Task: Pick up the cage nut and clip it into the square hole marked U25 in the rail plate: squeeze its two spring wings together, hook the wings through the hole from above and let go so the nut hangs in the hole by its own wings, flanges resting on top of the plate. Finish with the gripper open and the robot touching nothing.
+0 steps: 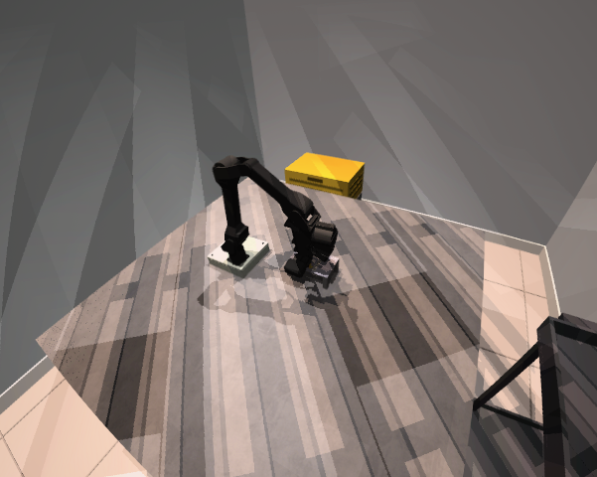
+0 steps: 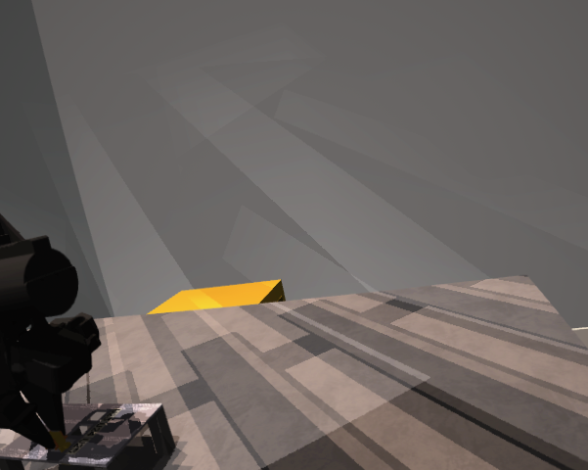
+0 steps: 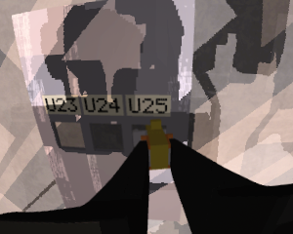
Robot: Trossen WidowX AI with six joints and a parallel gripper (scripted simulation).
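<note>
The yellow cage nut (image 2: 59, 441) (image 3: 159, 150) is between my fingertips, with small orange parts at its sides in the wrist view. My gripper (image 2: 56, 444) (image 3: 157, 146) is shut on it. The rail plate (image 1: 331, 263) (image 2: 145, 410) (image 3: 31, 49) is a grey raised plate under the gripper, with labels U23, U24 and U25 above a row of square holes. The nut overlaps the U25 hole (image 3: 138, 133) in the wrist view and hides most of it. Whether the nut is in the hole or just above it cannot be told.
The arm's pale base plate (image 1: 254, 248) stands left of the rail plate in the top view. A yellow box (image 1: 325, 166) (image 2: 223, 296) stands beyond the table's far edge. A black frame (image 1: 549, 380) stands at the lower right. Shadows fall across the plate and the striped table top (image 1: 267, 390).
</note>
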